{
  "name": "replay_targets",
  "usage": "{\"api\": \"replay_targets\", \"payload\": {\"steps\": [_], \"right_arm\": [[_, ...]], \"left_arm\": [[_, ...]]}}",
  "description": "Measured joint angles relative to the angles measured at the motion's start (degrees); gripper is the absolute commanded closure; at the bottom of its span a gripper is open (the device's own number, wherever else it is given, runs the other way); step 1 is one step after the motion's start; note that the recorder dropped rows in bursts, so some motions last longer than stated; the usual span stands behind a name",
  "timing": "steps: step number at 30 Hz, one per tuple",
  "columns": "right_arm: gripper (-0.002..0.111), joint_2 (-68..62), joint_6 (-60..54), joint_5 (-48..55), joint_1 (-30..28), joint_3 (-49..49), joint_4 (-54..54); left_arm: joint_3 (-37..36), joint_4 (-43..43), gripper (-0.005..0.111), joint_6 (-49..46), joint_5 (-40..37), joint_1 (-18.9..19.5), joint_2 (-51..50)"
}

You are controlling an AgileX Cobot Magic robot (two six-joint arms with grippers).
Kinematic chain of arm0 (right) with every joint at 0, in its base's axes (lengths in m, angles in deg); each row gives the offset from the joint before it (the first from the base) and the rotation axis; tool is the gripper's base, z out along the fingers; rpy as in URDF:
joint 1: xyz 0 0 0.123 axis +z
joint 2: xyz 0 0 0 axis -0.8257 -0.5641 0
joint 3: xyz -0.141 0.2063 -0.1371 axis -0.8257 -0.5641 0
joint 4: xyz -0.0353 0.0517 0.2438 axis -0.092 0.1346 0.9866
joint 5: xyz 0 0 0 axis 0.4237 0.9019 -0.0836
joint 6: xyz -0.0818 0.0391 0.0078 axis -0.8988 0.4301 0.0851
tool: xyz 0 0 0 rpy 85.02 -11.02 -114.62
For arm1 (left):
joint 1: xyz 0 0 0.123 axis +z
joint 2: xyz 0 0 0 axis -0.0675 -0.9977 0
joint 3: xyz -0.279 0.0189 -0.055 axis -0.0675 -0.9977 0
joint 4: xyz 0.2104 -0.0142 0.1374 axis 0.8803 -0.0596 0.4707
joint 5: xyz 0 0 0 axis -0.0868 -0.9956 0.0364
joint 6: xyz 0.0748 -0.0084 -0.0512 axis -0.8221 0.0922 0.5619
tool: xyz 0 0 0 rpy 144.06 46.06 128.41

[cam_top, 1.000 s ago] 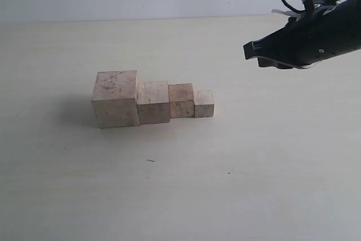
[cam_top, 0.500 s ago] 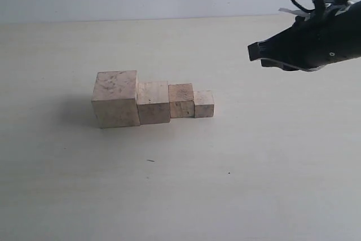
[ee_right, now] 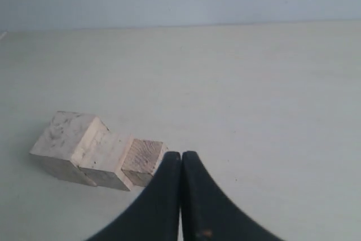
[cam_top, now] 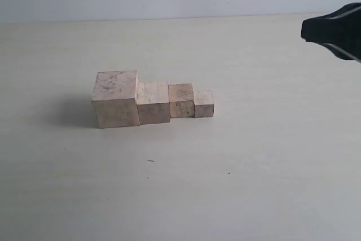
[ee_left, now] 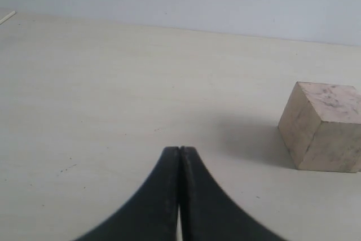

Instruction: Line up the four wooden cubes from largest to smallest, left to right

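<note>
The wooden cubes sit ordered, seemingly touching; my left gripper and right gripper, pressed together empty, need only park.

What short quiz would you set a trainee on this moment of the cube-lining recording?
1. True or false: in the exterior view, the largest pale beige wooden cube stands leftmost and the smallest pale beige wooden cube rightmost.
2. The black right gripper is: A) open; B) shut on a cube; C) shut and empty.
3. How many cubes stand between the largest and the smallest?
Key: 1 true; 2 C; 3 two.
</note>
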Motion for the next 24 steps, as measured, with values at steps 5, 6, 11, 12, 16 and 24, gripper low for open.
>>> {"api": "replay_targets", "payload": {"steps": [5, 6, 11, 12, 16, 24], "right_arm": [[0.108, 4.31, 0.00, 0.11, 0.00, 0.00, 0.10], [0.108, 4.88, 0.00, 0.11, 0.00, 0.00, 0.08], [0.108, 9.08, 0.00, 0.22, 0.00, 0.00, 0.08], [0.108, 9.71, 0.00, 0.22, 0.00, 0.00, -0.11], [0.108, 14.02, 0.00, 0.61, 0.00, 0.00, -4.46], [0.108, 25.62, 0.00, 0.63, -12.63, -6.51, -10.36]], "left_arm": [[0.00, 0.00, 0.107, 0.00, 0.00, 0.00, 0.00], [0.00, 0.00, 0.107, 0.00, 0.00, 0.00, 0.00], [0.00, 0.00, 0.107, 0.00, 0.00, 0.00, 0.00], [0.00, 0.00, 0.107, 0.00, 0.00, 0.00, 0.00], [0.00, 0.00, 0.107, 0.00, 0.00, 0.00, 0.00], [0.00, 0.00, 0.107, 0.00, 0.00, 0.00, 0.00]]}}
